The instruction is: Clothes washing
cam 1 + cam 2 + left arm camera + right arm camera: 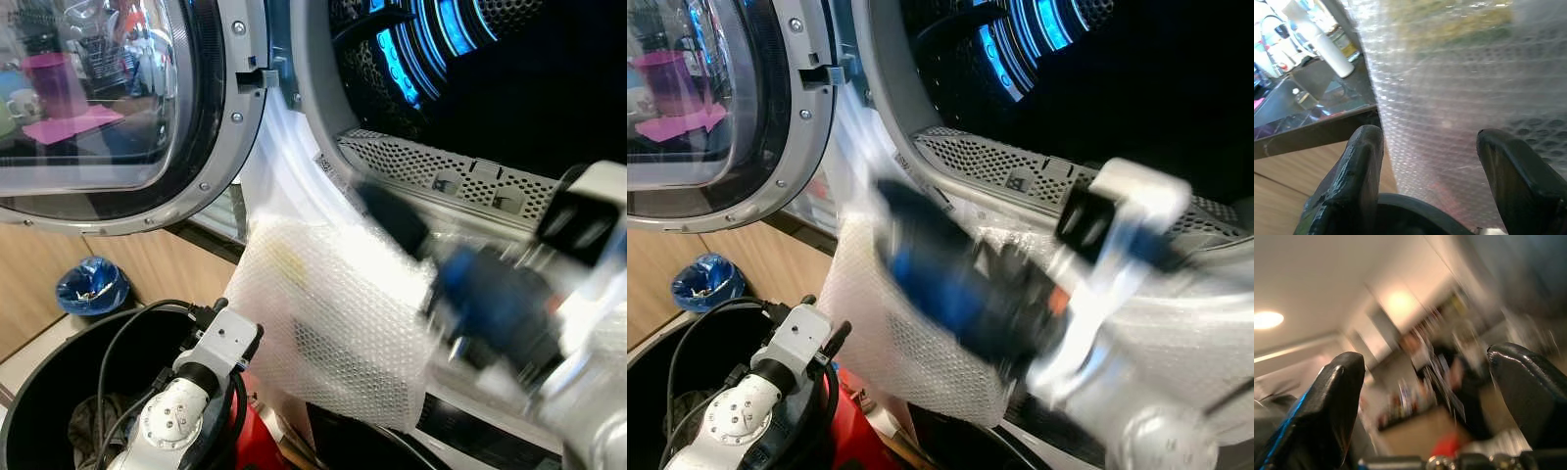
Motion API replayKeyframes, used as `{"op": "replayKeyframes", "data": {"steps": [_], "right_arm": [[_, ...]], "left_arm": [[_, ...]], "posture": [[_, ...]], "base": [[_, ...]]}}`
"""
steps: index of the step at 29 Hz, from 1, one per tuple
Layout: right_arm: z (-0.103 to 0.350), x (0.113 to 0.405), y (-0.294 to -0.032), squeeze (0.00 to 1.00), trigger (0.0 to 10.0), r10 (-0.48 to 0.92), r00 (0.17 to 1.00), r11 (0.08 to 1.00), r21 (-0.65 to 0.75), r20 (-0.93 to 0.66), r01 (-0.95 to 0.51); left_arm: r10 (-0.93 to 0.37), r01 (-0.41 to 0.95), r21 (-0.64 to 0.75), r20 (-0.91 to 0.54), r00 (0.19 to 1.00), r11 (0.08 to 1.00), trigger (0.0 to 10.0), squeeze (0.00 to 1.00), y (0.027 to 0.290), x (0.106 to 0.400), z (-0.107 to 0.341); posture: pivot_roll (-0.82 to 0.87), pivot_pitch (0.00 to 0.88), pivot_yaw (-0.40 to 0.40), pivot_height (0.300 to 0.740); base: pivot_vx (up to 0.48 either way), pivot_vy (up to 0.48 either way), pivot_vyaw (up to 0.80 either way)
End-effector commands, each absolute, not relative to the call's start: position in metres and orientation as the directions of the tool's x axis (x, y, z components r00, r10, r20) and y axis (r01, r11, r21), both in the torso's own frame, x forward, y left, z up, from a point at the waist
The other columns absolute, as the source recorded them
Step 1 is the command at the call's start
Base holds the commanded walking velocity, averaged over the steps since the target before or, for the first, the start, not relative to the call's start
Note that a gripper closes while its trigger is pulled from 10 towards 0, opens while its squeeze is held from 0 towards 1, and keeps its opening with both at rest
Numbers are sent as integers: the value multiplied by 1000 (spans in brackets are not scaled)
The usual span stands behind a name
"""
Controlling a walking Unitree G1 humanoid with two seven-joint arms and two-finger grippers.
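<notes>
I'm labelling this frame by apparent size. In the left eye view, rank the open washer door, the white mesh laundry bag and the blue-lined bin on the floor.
Largest to smallest as they look:
1. washer door, cropped by the frame
2. mesh laundry bag
3. blue-lined bin, farther away, so its true size is unsure

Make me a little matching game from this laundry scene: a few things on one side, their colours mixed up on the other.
Things:
1. mesh bag
2. bin bag
3. basket
4. drum lights

Colours:
A. black
B. white
C. glowing blue
D. dark blue, crumpled

Pairs: 1-B, 2-D, 3-A, 4-C
</notes>
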State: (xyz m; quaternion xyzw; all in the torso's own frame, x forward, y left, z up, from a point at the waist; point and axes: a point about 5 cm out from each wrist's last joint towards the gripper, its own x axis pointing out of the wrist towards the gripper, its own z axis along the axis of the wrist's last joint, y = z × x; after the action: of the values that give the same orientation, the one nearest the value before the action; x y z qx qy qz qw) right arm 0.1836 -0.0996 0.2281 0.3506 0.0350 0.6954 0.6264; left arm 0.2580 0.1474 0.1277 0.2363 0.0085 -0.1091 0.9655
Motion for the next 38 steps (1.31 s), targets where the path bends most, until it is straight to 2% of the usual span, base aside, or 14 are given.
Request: {"op": "replayKeyframes", "data": {"steps": [1,2,4,7,8,10,13,15,16,17,22,28,33,38], "right_arm": [[211,182,-101,0,10000,928,15,-195,522,372,-830],[202,181,-104,0,10000,939,30,-178,560,343,-809],[149,182,-116,0,10000,979,138,-2,693,147,-721],[106,173,-126,0,10000,990,138,120,722,-34,-681],[106,173,-126,0,10000,990,138,120,722,-34,-681],[66,161,-140,0,10000,971,123,236,742,-204,-628],[27,150,-152,0,10000,933,129,345,738,-335,-580],[9,150,-156,0,10000,907,160,410,727,-390,-550],[-6,152,-162,0,10000,867,209,490,702,-452,-517],[-6,152,-162,0,10000,867,209,490,702,-452,-517],[-55,158,-168,0,10000,672,354,740,578,-650,-343],[-76,158,-164,0,10000,541,414,840,491,-732,-229],[-88,159,-175,0,10000,310,481,943,329,-820,-47],[-93,157,-198,0,10000,1,489,944,162,-872,286]], "left_arm": [[-199,200,466,-52,979,862,10000,0,150,256,130],[-201,202,466,-53,978,861,10000,0,150,255,130],[-229,235,467,-70,971,852,10000,0,150,252,128],[-315,333,454,-119,942,826,10000,0,144,247,123],[-315,333,454,-119,942,826,10000,0,144,247,123],[-413,455,408,-190,891,792,10000,0,135,240,114],[-574,661,303,-333,748,687,10000,0,120,224,98],[-651,754,254,-387,653,606,10000,0,111,215,89],[-697,807,210,-414,585,552,10000,0,104,210,84],[-697,807,210,-414,585,552,10000,0,104,210,84],[-805,915,22,-468,365,402,10000,0,76,207,62],[-805,884,-145,-497,322,444,10000,0,63,219,38],[-749,815,-244,-586,307,526,10000,0,62,228,2],[-739,715,-391,-621,261,580,10000,0,58,229,-24]], "posture": [[3,92,-8,740],[3,92,-8,740],[18,94,-14,740],[23,88,-14,740],[23,88,-14,740],[29,86,-12,740],[40,81,-8,740],[37,76,-5,740],[33,73,2,740],[33,73,2,740],[19,64,19,740],[-3,59,37,740],[-23,56,46,740],[-32,53,43,740]], "base": [[0,0,0],[0,0,0],[0,0,0],[0,0,0],[0,0,0],[0,0,0],[0,0,0],[0,0,0],[0,0,0],[0,0,0],[0,0,0],[0,0,0],[0,0,0],[0,0,0]]}}
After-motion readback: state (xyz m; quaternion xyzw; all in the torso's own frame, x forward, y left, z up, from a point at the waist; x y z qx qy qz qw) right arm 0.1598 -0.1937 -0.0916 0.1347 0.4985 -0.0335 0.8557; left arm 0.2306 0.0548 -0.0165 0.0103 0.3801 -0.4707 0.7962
